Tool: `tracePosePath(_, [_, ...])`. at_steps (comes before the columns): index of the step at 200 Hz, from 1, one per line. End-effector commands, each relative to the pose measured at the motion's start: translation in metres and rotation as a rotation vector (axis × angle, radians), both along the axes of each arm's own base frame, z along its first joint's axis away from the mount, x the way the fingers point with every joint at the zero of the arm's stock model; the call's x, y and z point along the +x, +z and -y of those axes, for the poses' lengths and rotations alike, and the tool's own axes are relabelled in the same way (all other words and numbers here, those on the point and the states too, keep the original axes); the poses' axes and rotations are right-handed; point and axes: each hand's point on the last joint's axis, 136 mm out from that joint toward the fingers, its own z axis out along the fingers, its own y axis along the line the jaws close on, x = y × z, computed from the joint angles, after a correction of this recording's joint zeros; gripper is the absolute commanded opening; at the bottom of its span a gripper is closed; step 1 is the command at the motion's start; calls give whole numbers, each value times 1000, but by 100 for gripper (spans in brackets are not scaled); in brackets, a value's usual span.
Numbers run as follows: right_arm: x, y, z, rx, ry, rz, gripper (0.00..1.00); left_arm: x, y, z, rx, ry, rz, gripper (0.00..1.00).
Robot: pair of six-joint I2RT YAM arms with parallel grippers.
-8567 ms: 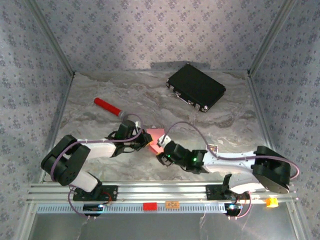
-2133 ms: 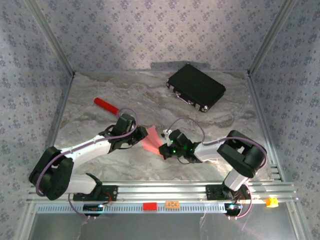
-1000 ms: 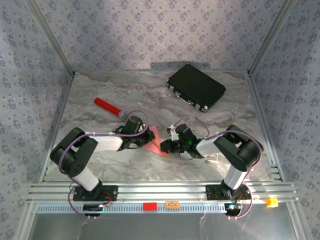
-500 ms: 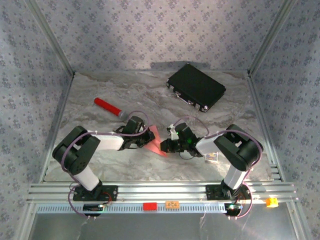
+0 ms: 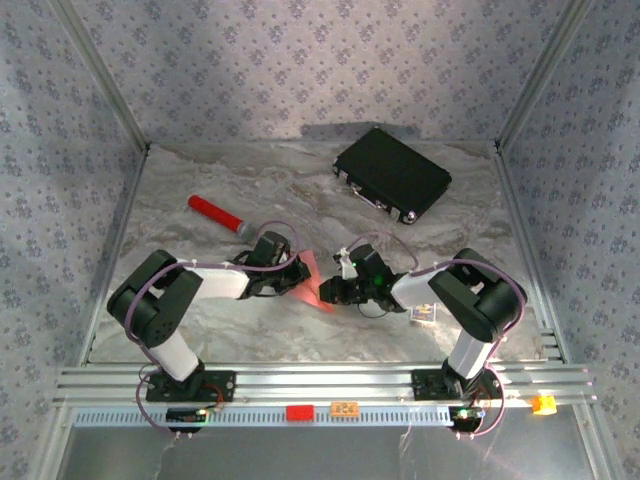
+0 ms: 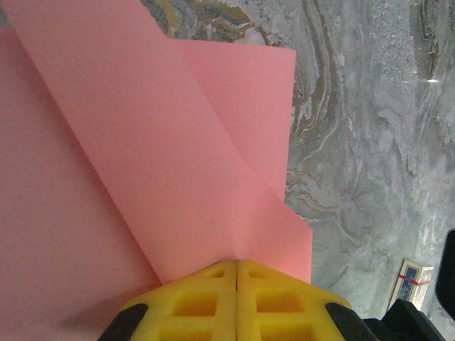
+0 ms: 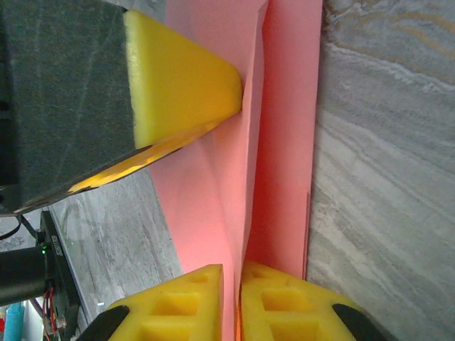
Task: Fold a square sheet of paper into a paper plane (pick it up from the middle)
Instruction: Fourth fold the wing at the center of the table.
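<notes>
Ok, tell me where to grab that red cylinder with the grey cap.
Take the red cylinder around the middle of its red body, coming down from above with jaws across its width: it lies flat and slanted on the table, both long sides free.

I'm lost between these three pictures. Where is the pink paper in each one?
Top external: pink paper, a small sliver just below the picture's centre.
Left wrist: the paper covers the left and middle, top to bottom.
Right wrist: the paper is a folded band running down the middle.
Shared landmark: the grey marbled tabletop, beside the paper in every view.
</notes>
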Motion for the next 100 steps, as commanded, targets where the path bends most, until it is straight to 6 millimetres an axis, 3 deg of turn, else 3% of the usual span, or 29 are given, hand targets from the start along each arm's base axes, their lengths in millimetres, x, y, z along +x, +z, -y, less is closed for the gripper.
tracePosePath(1, [-10,-19,16,-81,-26,-88,16,1,-4,2,27,-17,4,6])
tracePosePath(43, [-11,-18,16,-78,-29,-96,16,1,-3,3,28,-26,9,6])
tracePosePath(100, [-4,-3,12,-65,-34,-72,21,0,-3,4,30,-40,13,6])
